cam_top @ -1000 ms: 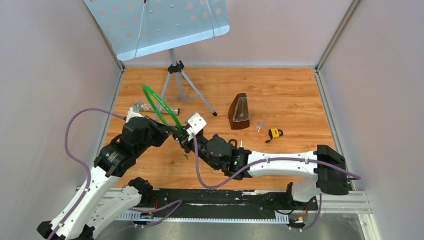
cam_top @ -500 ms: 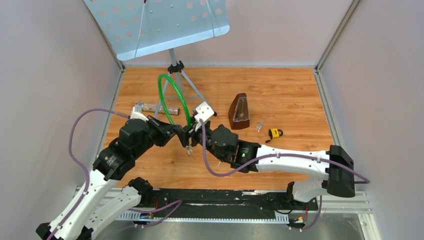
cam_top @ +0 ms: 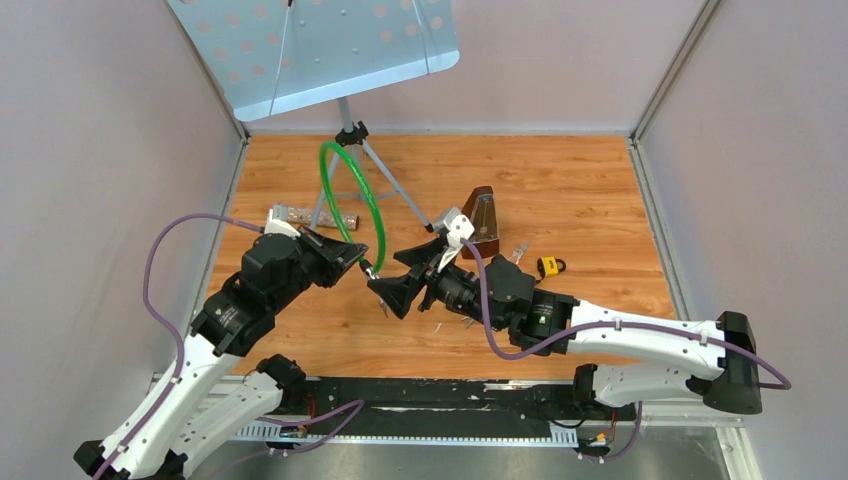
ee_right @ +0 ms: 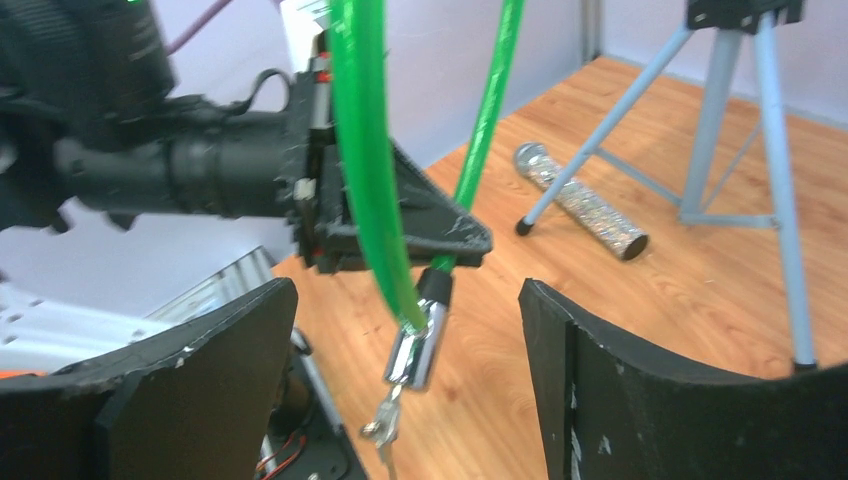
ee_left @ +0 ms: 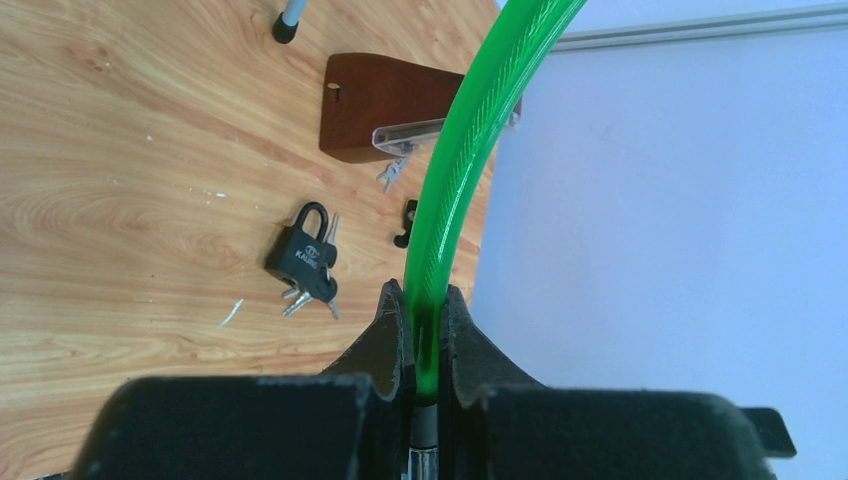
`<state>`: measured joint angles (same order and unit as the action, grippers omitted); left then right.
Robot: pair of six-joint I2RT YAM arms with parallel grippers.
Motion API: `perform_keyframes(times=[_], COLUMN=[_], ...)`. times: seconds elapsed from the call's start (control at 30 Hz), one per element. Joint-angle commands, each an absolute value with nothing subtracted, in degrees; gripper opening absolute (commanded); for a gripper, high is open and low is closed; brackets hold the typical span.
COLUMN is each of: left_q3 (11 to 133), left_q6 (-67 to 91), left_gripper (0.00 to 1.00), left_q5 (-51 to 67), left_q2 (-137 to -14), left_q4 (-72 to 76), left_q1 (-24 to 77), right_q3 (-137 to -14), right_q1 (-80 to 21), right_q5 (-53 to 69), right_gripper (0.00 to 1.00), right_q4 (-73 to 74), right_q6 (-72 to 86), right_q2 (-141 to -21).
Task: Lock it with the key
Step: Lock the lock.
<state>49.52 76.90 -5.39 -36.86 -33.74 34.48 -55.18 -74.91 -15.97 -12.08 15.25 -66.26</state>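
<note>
Right tool (ee_right: 405, 300) drew back, gap beside green cable (ee_left: 470, 130) (left tool (ee_left: 422, 300) clamps it).

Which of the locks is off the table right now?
The green cable lock, clamped in the left gripper and looping up in the air. The black padlock and the yellow padlock both lie on the wooden table.

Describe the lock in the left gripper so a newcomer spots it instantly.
From the music stand's tripod at the back left of the wooden table, come forward to the left gripper. Clamped there is the green cable lock, a loop ending in a chrome barrel with keys dangling. Unlike the black padlock lying flat, it is bright green and held aloft.
</note>
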Motion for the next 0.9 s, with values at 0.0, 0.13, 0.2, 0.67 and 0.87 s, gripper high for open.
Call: perform_keyframes(times=[0.0, 0.13, 0.2, 0.67, 0.87], left_q3=[49.8, 51.04, 51.62, 53.15, 53.73], left_q6=[78.0, 77.13, 76.89, 76.74, 76.62], left_gripper=[0.0, 0.0, 0.0, 0.0, 0.0], left_q5=[-6.12, -6.53, -6.63, -8.74, -9.99], left_q2=[-37.1, -37.26, -37.2, -37.6, -37.79], left_q4=[-27.4, -27.5, -27.96, -29.07, -29.35], left_q1=[34.68, 34.72, 34.68, 34.72, 34.63], right_q3=[-54.28, -54.09, -53.81, -55.09, -56.19], right_q1=[-75.14, -75.12, -75.15, -76.79, -77.32], right_q5=[-9.78, -13.93, -17.01, -20.12, -21.05], right_gripper=[0.69, 0.54, 0.49, 0.24, 0.18], right_q4=[-8.44, -7.3, -7.05, -5.1, -4.21], right_q6=[24.55, 29.24, 30.73, 30.49, 28.55], right_q2=[-65.66, -67.57, -68.08, -70.96, -71.94])
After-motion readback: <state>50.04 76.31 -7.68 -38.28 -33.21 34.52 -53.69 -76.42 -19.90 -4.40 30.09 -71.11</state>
